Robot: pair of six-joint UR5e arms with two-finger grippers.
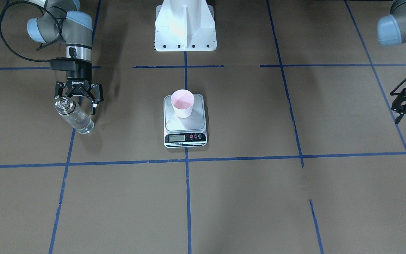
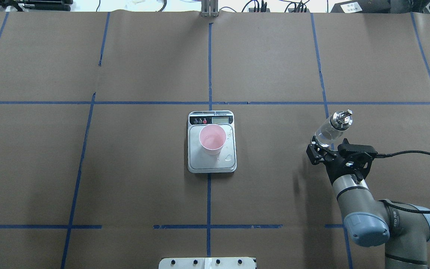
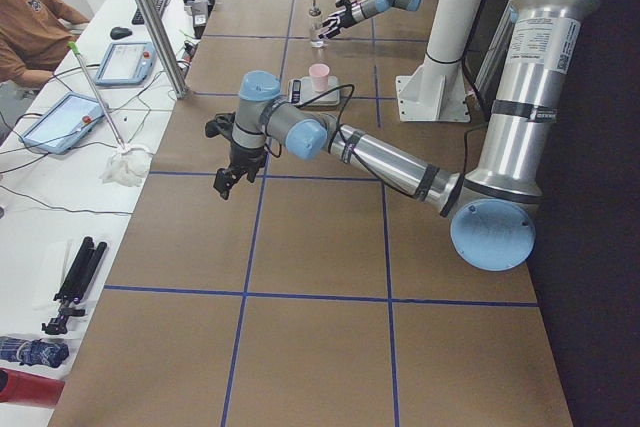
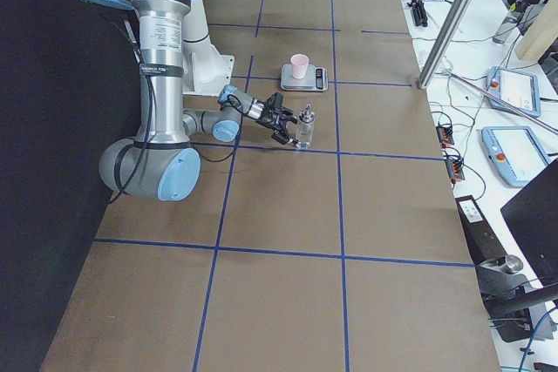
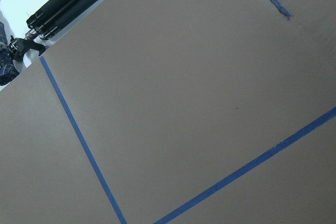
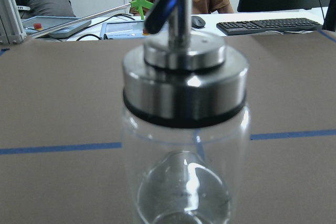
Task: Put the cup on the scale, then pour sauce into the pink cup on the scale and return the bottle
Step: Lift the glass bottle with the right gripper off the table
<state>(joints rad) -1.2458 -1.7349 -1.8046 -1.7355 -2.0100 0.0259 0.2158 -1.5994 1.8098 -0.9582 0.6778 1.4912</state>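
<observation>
The pale pink cup [image 1: 182, 102] stands upright on the silver platform of the scale [image 1: 196, 121], toward the robot's side of it. In the overhead view a few clear drops lie on the scale [image 2: 230, 160] beside the cup [image 2: 212, 139]. The clear glass bottle [image 1: 75, 118] with its metal spout stands on the table far to the robot's right, a little clear sauce in it. My right gripper [image 1: 78, 100] is open directly behind the bottle [image 2: 332, 128], with its fingers spread wider than the glass. The bottle [image 6: 184, 129] fills the right wrist view. My left gripper [image 1: 395, 108] hangs open at the far left side.
The white robot base [image 1: 185, 28] sits behind the scale. Blue tape lines [image 1: 187, 160] divide the brown table. A person [image 3: 30, 22], tablets and cables are beyond the table edge. A black tripod [image 5: 63, 6] lies off the table near the left arm.
</observation>
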